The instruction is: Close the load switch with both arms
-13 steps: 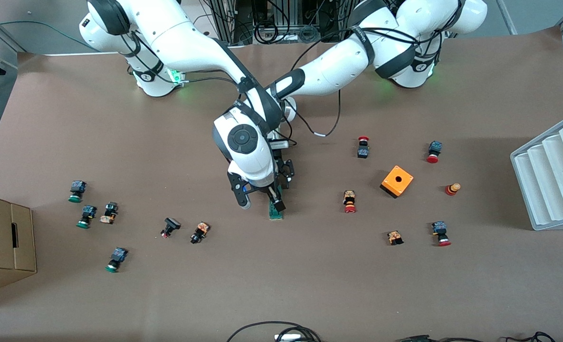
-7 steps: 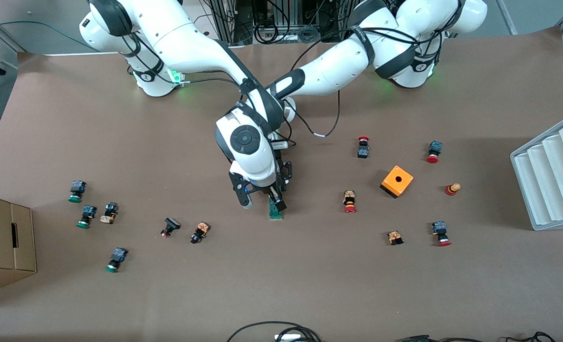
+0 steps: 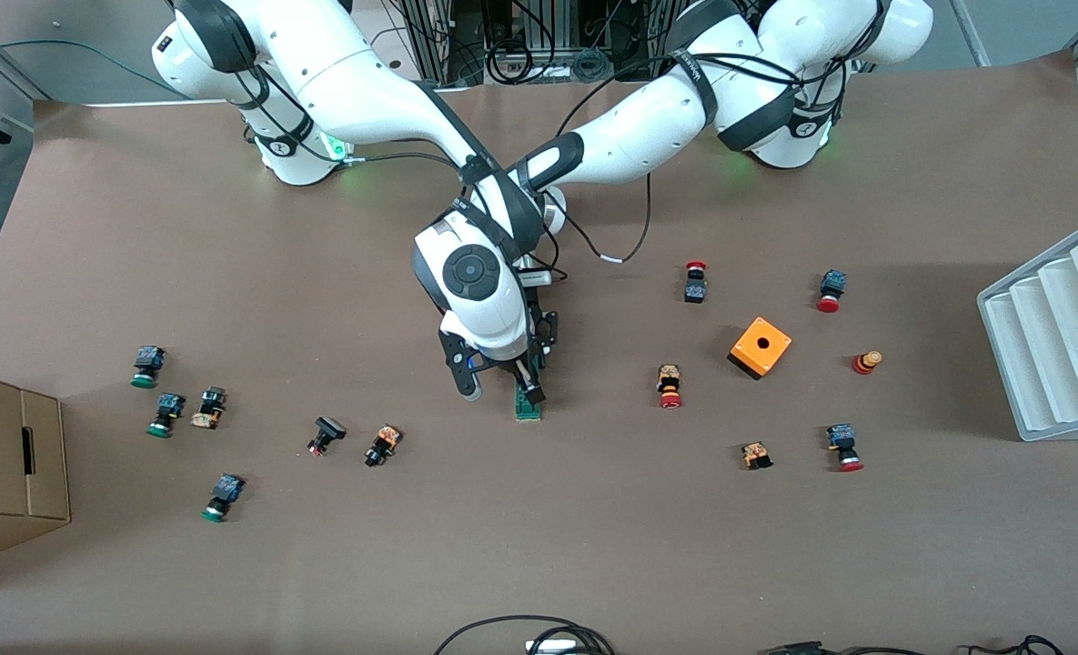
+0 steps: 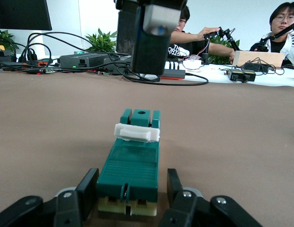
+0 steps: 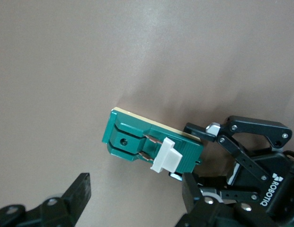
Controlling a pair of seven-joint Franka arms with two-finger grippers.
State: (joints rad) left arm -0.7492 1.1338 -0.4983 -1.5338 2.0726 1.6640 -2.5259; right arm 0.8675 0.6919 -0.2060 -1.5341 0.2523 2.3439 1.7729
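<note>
Two white Franka arms meet over the middle of a big table covered in plain brown matte sheeting, which pretty much fills the front view. Past the table edge by the arm bases there's a tangle of black cables and metal framing. The left wrist view looks low across the brown surface into an office-type room: potted plants, a monitor, a power strip with cables, and two people sitting at a white desk.

Next biggest are a white ridged tray at the left arm's end of the table and a cardboard box at the right arm's end. An orange box with a hole sits toward the left arm's end, with small red-capped buttons scattered around it; green-capped ones lie toward the right arm's end.

The load switch lies flat near the table's centre, white tab across its top. The left gripper is down at the table with its fingers either side of the switch's cream end, right up against it, but I can't tell if they're actually clamping it. The right gripper hangs spread open over the switch, one finger well apart from the green body, touching nothing.
</note>
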